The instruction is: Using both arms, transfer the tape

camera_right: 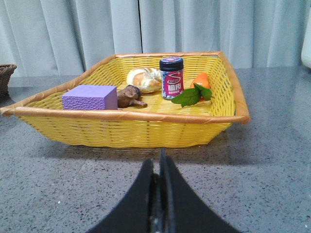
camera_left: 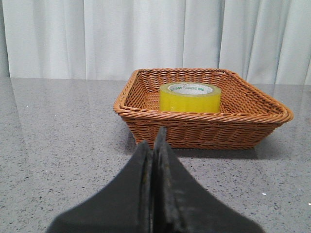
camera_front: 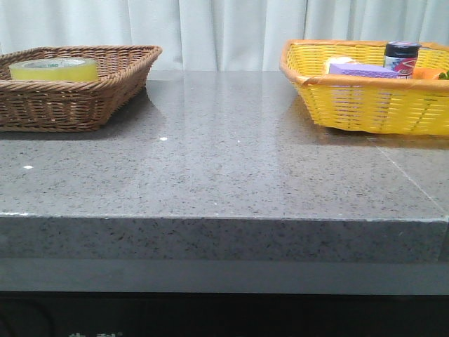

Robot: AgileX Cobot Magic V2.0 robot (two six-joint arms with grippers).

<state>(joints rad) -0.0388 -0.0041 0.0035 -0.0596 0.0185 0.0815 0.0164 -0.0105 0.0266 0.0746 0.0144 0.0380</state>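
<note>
The yellow tape roll (camera_front: 53, 69) lies flat in a brown wicker basket (camera_front: 84, 98) at the table's far left. It also shows in the left wrist view (camera_left: 190, 97), inside the same basket (camera_left: 204, 128). My left gripper (camera_left: 154, 141) is shut and empty, low over the table, short of the basket's near wall. My right gripper (camera_right: 159, 162) is shut and empty, just in front of the yellow basket (camera_right: 131, 127). Neither arm shows in the front view.
The yellow basket (camera_front: 365, 105) stands at the far right. It holds a purple sponge block (camera_right: 90, 97), a bread roll (camera_right: 144, 79), a dark-lidded jar (camera_right: 171, 77), an orange with leaves (camera_right: 198, 90) and a small brown object (camera_right: 129, 96). A white curtain hangs behind the grey stone table (camera_front: 224, 161).
</note>
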